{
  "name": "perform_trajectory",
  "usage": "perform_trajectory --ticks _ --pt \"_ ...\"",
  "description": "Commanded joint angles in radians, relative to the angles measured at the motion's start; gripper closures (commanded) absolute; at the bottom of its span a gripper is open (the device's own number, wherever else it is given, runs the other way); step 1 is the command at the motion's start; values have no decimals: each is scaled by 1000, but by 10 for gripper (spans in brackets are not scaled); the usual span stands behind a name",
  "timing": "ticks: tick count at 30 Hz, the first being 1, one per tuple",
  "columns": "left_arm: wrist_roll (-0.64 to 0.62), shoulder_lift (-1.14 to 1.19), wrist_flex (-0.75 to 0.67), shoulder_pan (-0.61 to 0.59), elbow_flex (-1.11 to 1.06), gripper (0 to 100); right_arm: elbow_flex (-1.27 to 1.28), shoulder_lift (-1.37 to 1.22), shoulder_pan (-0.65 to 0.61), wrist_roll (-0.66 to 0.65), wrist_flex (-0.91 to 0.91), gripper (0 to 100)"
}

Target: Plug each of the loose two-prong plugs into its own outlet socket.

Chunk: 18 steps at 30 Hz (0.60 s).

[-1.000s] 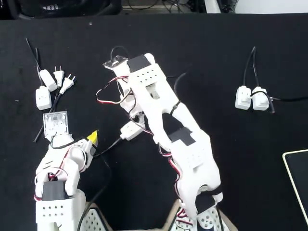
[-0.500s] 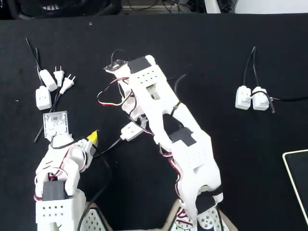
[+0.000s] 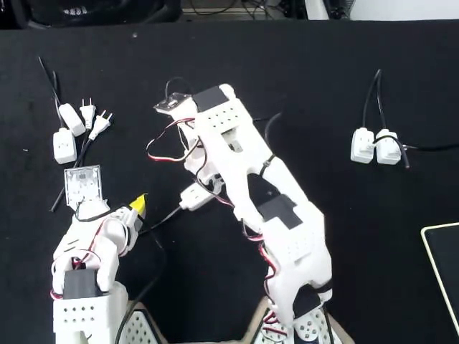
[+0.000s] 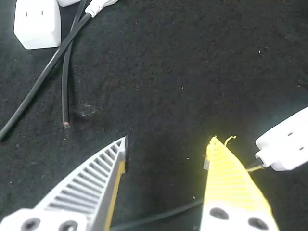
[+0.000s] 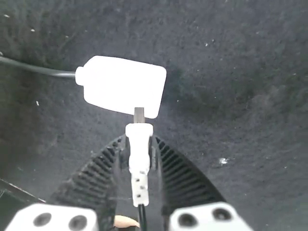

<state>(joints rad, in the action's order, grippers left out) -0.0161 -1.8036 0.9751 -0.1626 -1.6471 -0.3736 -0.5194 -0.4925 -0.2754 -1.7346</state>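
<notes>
Right now we see a small white two-prong plug (image 5: 138, 161) clamped between the black fingers of the right gripper (image 5: 138, 142), which is closed tight on the plug's body. Its metal prongs hover over the edge of a white outlet socket (image 5: 122, 91), which lies near the middle of the black table (image 3: 323, 72). A dark cable leaves the socket's other end.

The left gripper (image 4: 166, 139) hangs wide open just above the table, holding nothing, to the left of that socket. On the far left, two loose plugs (image 3: 102, 123) lie beside two white socket blocks (image 3: 64, 145), with none of them joined. On the right, a pair of white blocks (image 3: 362, 145) sit touching, with black cables running away from them.

Against a second ago, the right arm's wrist has slid a little nearer and to the right. The middle socket and the left arm have kept their places.
</notes>
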Motion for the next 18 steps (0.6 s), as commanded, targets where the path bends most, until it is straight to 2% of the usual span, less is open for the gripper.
perform_trajectory --ticks 1,9,14,18 --pt "9 -6 -6 -13 13 734 -4 91 9 -9 -34 988" --pt "11 -6 2 -15 24 734 50 120 43 -51 -34 988" --pt "51 -5 92 -4 124 733 211 280 114 -52 -32 988" --pt "100 3 94 -2 139 733 377 432 124 -74 -14 988"
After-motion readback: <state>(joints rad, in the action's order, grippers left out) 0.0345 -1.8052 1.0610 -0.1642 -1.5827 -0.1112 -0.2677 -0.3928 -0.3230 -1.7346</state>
